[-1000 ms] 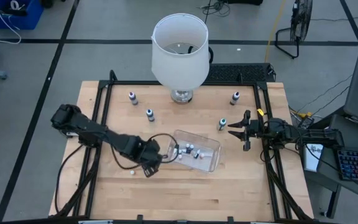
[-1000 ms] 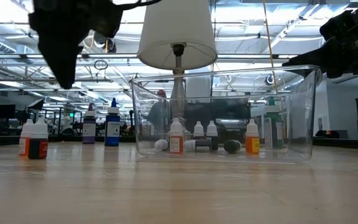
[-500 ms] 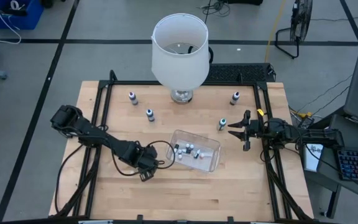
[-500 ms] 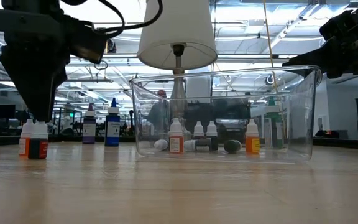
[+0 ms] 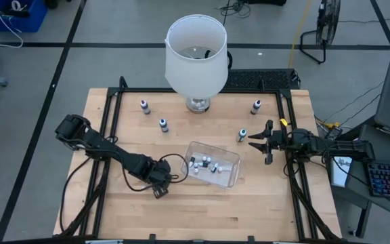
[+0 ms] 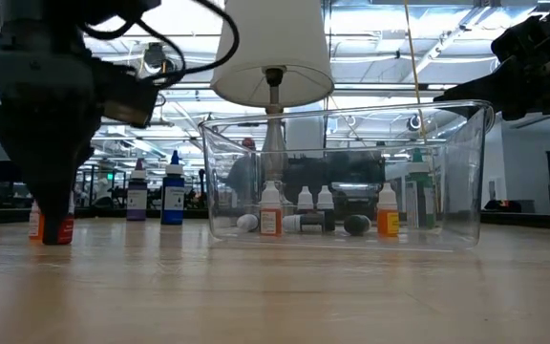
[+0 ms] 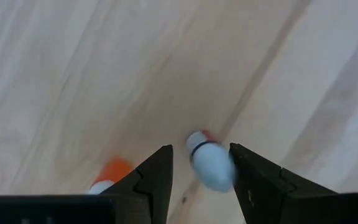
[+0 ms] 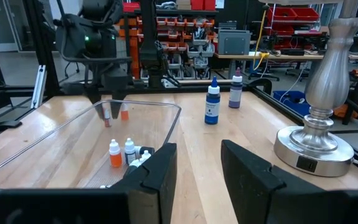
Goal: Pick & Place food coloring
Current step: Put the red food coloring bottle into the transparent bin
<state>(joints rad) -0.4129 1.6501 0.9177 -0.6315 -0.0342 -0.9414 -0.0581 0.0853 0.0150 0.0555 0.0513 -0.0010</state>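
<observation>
Left gripper (image 7: 201,171) has been dropping toward the wooden surface (image 5: 202,210), around 8 o'clock; its spread fingers (image 7: 157,177) are now straddling a white-capped red dropper bottle (image 7: 207,163), not yet clenched. Grab coming, I guess.

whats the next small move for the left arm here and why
Probably close the left tool on the red bottle with the white cap. In the left wrist view the bottle stands between the open fingers, and the low view shows the tool down at table level. An orange bottle stands just outside one finger, so close without shifting sideways.
</observation>
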